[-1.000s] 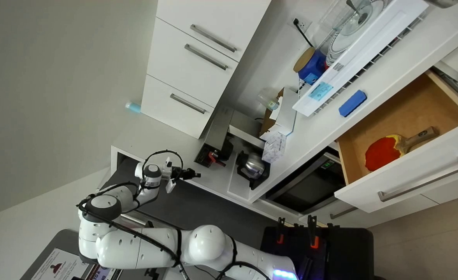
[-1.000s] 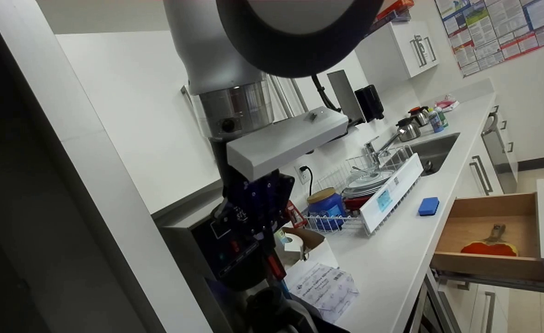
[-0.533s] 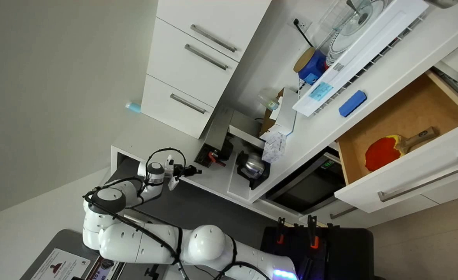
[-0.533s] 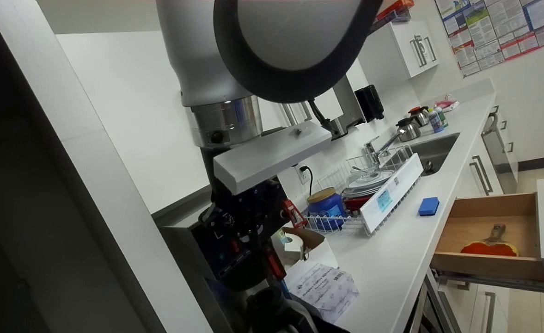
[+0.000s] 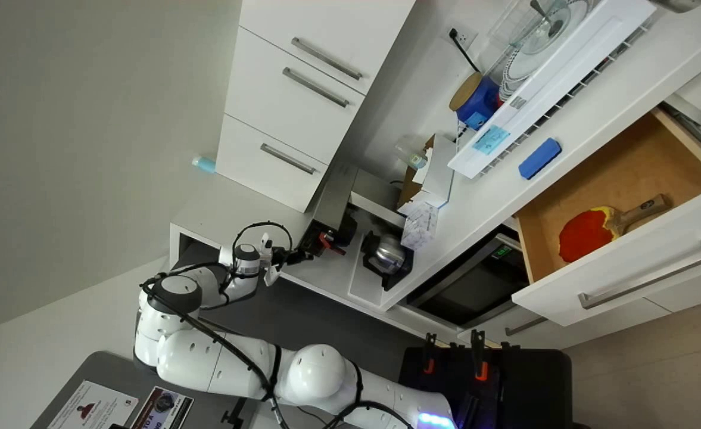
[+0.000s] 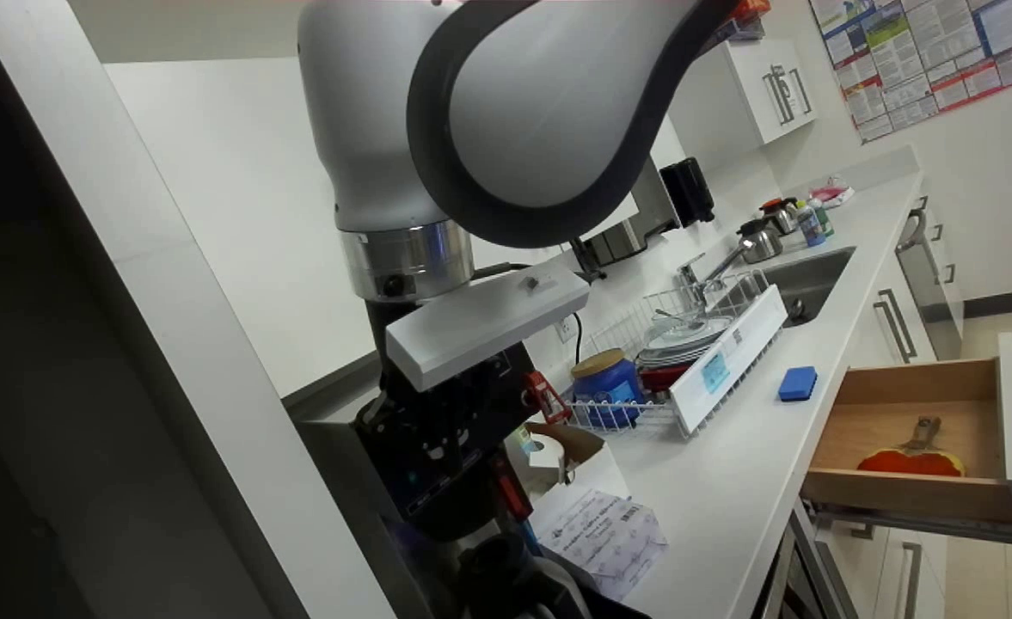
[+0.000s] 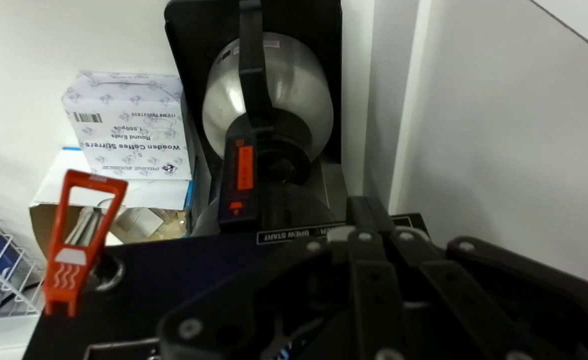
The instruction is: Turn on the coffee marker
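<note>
The coffee maker has a steel body and a black front panel, and shows in both exterior views [image 5: 336, 199] [image 6: 338, 464]. In the wrist view its black panel [image 7: 174, 255] carries a white-framed "BREW START" label [image 7: 294, 235]. A steel carafe with a black handle [image 7: 298, 80] sits below the brew head. A red tap handle [image 7: 81, 245] sticks out of the panel. My gripper [image 7: 368, 205] is shut with nothing between its fingertips. The fingertips overlap one end of the label; whether they touch the panel cannot be told. An exterior view shows the gripper [image 5: 308, 257] close to the panel.
A stirrer box [image 5: 420, 226] and an open carton [image 5: 442, 170] stand beside the coffee maker. A dish rack [image 5: 541, 89] and blue sponge [image 5: 539, 158] are farther along the counter. An open drawer [image 5: 636, 280] juts out. Cabinets [image 5: 273, 143] hang above.
My arm has moved closer to the coffee maker's front panel. In an exterior view the gripper has come down and slightly left. The coffee maker and other objects have not moved.
</note>
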### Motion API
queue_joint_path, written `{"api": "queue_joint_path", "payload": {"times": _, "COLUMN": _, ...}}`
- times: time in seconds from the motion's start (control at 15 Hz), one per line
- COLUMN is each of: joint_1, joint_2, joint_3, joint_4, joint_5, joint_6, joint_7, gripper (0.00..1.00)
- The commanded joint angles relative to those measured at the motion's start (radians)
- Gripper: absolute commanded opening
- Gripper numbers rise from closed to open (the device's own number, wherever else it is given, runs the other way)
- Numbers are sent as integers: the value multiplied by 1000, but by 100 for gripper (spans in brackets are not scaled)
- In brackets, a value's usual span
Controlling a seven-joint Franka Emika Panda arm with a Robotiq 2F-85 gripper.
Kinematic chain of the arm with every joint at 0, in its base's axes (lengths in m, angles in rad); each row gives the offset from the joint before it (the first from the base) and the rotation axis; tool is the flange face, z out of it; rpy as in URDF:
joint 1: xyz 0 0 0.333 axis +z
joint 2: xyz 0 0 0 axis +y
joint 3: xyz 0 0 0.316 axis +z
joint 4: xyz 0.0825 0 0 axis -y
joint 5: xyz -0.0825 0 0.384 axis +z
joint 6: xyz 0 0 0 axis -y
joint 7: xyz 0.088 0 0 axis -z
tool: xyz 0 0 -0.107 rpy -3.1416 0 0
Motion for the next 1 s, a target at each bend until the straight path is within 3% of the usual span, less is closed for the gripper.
{"api": "queue_joint_path", "payload": {"times": 0.0, "joint_1": 19, "joint_2": 40, "joint_3": -22, "joint_4": 28, "joint_5": -72, "joint_6": 37, "joint_7": 64, "gripper": 0}}
{"api": "queue_joint_path", "payload": {"times": 0.93, "joint_1": 79, "joint_2": 100, "joint_3": -71, "joint_4": 67, "joint_5": -274, "joint_6": 0, "joint_7": 208, "gripper": 0}}
